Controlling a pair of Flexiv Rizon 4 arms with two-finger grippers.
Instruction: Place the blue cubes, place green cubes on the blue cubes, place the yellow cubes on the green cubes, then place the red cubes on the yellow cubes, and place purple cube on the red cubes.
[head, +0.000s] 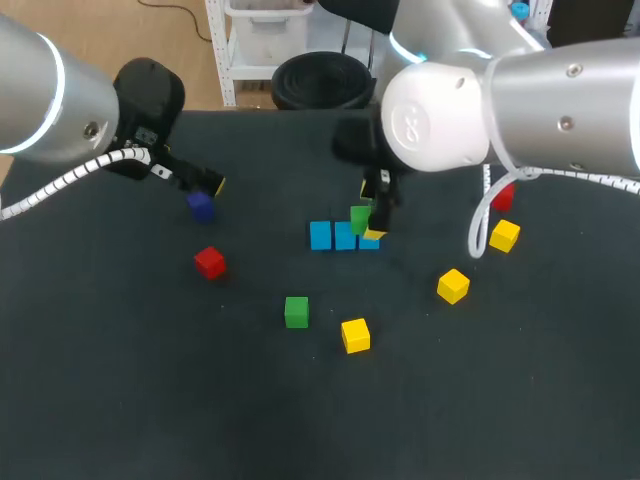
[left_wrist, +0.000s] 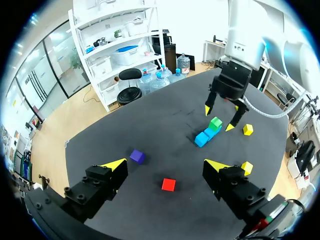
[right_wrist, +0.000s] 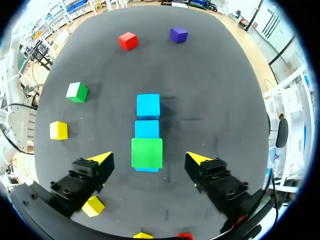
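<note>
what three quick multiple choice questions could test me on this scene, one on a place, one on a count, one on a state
1. Where does the stacked green cube sit?
A) across the blue row's middle cube and the end cube nearest the right claw
B) on the row's middle cube alone
C) beside the row

2. How many yellow cubes does the head view show?
A) one
B) three
C) five

3. What state is the right claw in?
A) shut on the green cube
B) open
C) hidden from view

Answers:
1 A, the head view shows it across the row's middle cube and the end cube nearest that claw.
2 B, three lie apart from each other.
3 B, its fingers stand wide on either side of the green cube, touching nothing.
</note>
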